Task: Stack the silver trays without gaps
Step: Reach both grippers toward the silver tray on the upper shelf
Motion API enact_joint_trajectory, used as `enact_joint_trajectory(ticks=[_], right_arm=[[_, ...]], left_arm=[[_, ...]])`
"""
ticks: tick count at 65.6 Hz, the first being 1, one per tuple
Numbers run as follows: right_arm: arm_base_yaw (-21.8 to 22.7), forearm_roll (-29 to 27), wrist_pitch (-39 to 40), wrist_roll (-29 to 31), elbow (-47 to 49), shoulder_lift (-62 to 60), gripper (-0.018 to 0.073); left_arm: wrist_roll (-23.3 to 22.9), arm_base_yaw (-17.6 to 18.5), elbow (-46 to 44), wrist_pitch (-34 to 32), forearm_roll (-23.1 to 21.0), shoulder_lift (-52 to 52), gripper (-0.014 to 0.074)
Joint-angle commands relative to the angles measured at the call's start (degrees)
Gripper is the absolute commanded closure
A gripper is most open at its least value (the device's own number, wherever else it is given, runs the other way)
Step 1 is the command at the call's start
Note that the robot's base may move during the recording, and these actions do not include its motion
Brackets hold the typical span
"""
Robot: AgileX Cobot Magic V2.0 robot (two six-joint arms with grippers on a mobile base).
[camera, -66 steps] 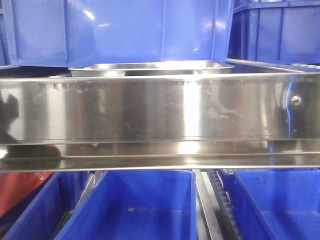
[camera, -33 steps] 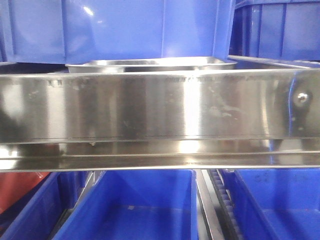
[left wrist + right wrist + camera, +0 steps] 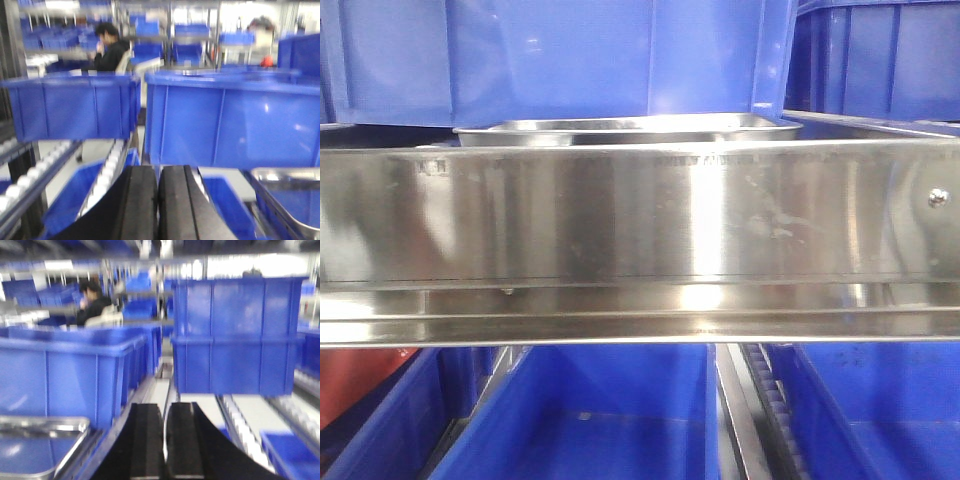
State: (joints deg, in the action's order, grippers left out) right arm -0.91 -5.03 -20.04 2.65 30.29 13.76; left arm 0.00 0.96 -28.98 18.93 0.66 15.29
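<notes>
A silver tray (image 3: 620, 128) rests on the shelf behind the steel rail in the front view; only its rim and upper wall show. The left wrist view has a silver tray (image 3: 280, 175) at its lower right, to the right of my left gripper (image 3: 158, 172). That gripper is shut, black pads pressed together with nothing between them. A silver tray (image 3: 40, 426) lies at the lower left of the right wrist view, left of my right gripper (image 3: 165, 407), which is shut and empty. Neither gripper touches a tray. Both wrist views are blurred.
A long brushed-steel shelf rail (image 3: 640, 215) with a screw (image 3: 938, 197) spans the front view. Blue bins (image 3: 550, 55) stand behind the tray and more sit below (image 3: 580, 420). Blue bins (image 3: 230, 120) and roller tracks (image 3: 35, 175) fill the shelves ahead. A person (image 3: 107, 47) stands far off.
The rail's screw and the tray have drifted slightly right in the front view. The dark reflection at the rail's left end has faded.
</notes>
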Motion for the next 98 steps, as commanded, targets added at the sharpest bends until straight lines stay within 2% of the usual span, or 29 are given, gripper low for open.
enact_joint_trajectory(ticks=[1,9,20,32,44,52,60,68,81,88,95,98], right_arm=[[0.32,-0.13,-3.42,0.54,4.03,4.23,0.0582],[0.32,-0.23,-10.52,0.54,10.12,11.02,0.0582],[0.32,-0.23,-19.71,0.54,16.75,20.52,0.0582],[0.32,-0.23,-28.38,0.54,21.45,31.19,0.0582],[0.32,-0.23,-26.65,0.54,21.77,37.5,0.0582],[0.32,-0.23,-25.56,0.54,21.77,39.88,0.0582],[0.32,-0.23,-22.49,0.54,21.77,41.03,0.0582],[0.32,-0.23,-15.05,0.31,21.67,41.56,0.0582],[0.22,-0.23,-13.89,0.04,21.78,43.96,0.0569],[-1.06,-0.23,-15.11,-2.25,23.52,46.71,0.0568],[-4.1,-0.12,-17.36,-6.73,27.72,50.56,0.0568],[-6.05,1.01,-17.45,-8.57,29.88,52.63,0.0564]], left_arm=[[0.0,-0.09,-4.18,4.19,0.19,5.01,0.0592],[0.0,-0.09,-9.35,10.02,0.19,11.86,0.0592],[0.0,-0.09,-16.55,22.86,-0.16,21.39,0.0592],[0.0,-0.09,-17.82,22.76,-0.16,27.67,0.0592],[0.0,-0.09,-17.82,19.93,-0.16,30.59,0.0592],[0.0,-0.09,-17.82,15.37,-0.16,31.96,0.0592],[0.0,-0.09,-17.82,11.67,-0.22,32.47,0.0592],[0.0,-0.09,-17.82,9.22,-0.66,32.56,0.0592],[0.0,-0.09,-17.92,7.15,-0.66,34.46,0.0592],[-0.63,0.93,-20.91,10.23,-4.2,38.35,0.0607],[-0.77,5.02,-26.32,14.58,-4.27,43.4,0.0607],[-2.22,6.92,-28.4,15.11,-3.48,45.54,0.0607]])
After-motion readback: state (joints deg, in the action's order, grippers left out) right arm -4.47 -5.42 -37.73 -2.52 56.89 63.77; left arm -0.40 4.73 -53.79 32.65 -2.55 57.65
